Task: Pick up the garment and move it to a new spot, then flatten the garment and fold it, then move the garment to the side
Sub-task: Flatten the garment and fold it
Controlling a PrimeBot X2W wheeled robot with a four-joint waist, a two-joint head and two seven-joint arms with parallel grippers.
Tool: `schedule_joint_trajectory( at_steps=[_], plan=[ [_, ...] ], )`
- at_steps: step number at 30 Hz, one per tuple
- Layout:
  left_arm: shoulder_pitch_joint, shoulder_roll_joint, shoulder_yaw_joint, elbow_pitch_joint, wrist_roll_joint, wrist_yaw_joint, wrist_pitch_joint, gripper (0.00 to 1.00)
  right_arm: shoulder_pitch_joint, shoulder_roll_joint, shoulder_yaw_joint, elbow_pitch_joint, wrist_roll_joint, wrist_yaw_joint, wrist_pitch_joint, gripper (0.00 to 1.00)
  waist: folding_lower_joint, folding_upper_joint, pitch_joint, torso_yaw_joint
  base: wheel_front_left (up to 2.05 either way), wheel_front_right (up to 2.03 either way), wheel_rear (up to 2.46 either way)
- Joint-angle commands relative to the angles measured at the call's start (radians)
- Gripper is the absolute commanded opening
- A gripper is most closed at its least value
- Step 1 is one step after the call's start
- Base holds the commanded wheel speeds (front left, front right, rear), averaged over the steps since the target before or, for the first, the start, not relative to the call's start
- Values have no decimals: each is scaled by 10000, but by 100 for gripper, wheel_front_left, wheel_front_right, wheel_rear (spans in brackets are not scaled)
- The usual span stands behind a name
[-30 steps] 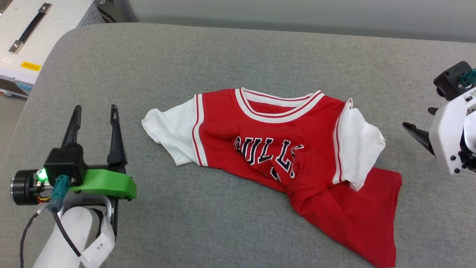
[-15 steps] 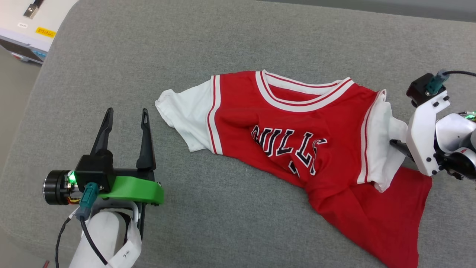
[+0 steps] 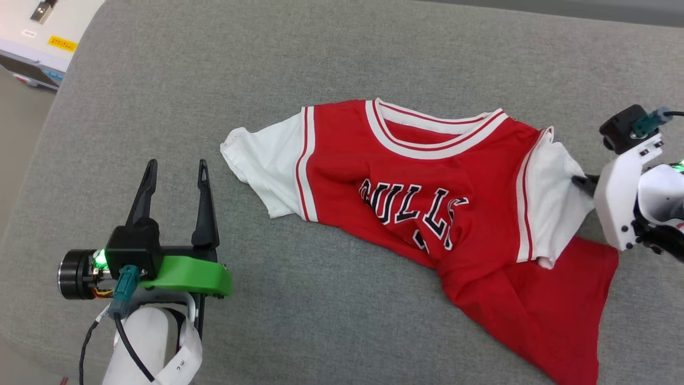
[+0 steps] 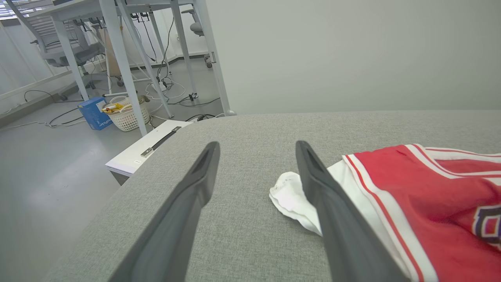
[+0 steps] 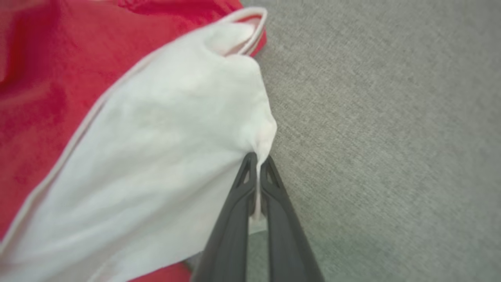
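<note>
The garment [image 3: 417, 176], a red jersey T-shirt with white sleeves and a black "BULLS" print, lies rumpled on the grey cushion [image 3: 342, 59], its red lower part twisted toward the near right. My right gripper [image 5: 258, 159] is shut on the edge of the garment's white right sleeve [image 5: 164, 156], fabric pinched between the fingertips; in the head view that gripper [image 3: 581, 182] sits at the sleeve's outer edge. My left gripper [image 3: 173, 174] stands open, a little left of the other white sleeve [image 4: 291, 194], touching nothing.
A white equipment case [image 3: 37, 37] with a black handle stands off the cushion's far left corner. Beyond the cushion, table legs [image 4: 121, 58], a white basket [image 4: 127, 115] and a blue box [image 4: 94, 113] stand on the floor.
The head camera tilted down and shifted. My right gripper moved in from the right to the white sleeve and closed on its edge, then drew back a little right. The left gripper stayed open.
</note>
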Motion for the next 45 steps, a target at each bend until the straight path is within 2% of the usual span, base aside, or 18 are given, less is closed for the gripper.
schedule_joint_trajectory(
  at_steps=[1, 9, 16, 19, 24, 31, 32, 33, 34, 35, 39, 45],
  plan=[
    [233, -109, 55, -3, 99, -86, -57, 100, -53, -277, -87, -5, 37, -11, -224, 0, -1, 0, -195, -204, 0, 0, 0],
    [396, -256, 206, -3, 340, -250, -57, 100, -71, -1635, -1059, -357, 413, -11, -330, 0, -1, 0, -299, -557, 0, 0, 0],
    [267, -366, 218, -34, 482, -379, -57, 100, -59, -2159, -1883, 375, 279, -11, 548, 0, -1, 0, 60, -584, 0, 0, 0],
    [182, -406, 222, -21, 517, -421, -57, 100, -93, -2073, -2232, 992, 155, -11, 751, 0, -1, 0, 200, -538, 0, 0, 0],
    [52, -454, 253, -13, 574, -471, -57, 100, -24, -1466, -2585, 2177, -290, -11, 861, 0, -1, 0, 401, -447, 0, 0, 0],
    [-98, -482, 280, 30, 663, -516, -57, 100, 21, -637, -3030, 3443, -717, -11, 205, 0, -1, 0, 496, -366, 0, 0, 0],
    [-91, -472, 300, 44, 675, -515, -57, 100, -15, -582, -3126, 3539, -769, -11, -102, 5, -1, 0, 444, -387, 0, 0, 0],
    [-73, -463, 319, 57, 681, -515, -57, 100, -21, -534, -3180, 3589, -776, -11, -294, 16, -1, 0, 398, -407, 0, 0, 0],
    [-43, -446, 356, 78, 683, -510, -57, 100, -35, -487, -3239, 3611, -801, -11, -569, 47, -1, 0, 307, -453, 0, 0, 0],
    [-17, -430, 380, 94, 685, -512, -57, 100, -50, -484, -3277, 3585, -849, -11, -836, 100, -1, 0, 238, -484, 0, 0, 0],
    [121, -318, 498, 149, 673, -575, -57, 100, 116, -481, -3426, 3160, -1184, -11, -2439, 100, -1, 0, -227, -703, 0, 0, 0],
    [105, 40, 729, 230, 613, -825, -57, 100, 625, -47, -3782, 2386, -1957, -11, -4547, 100, -1, 0, -762, -1266, 0, 0, 0]
  ],
)
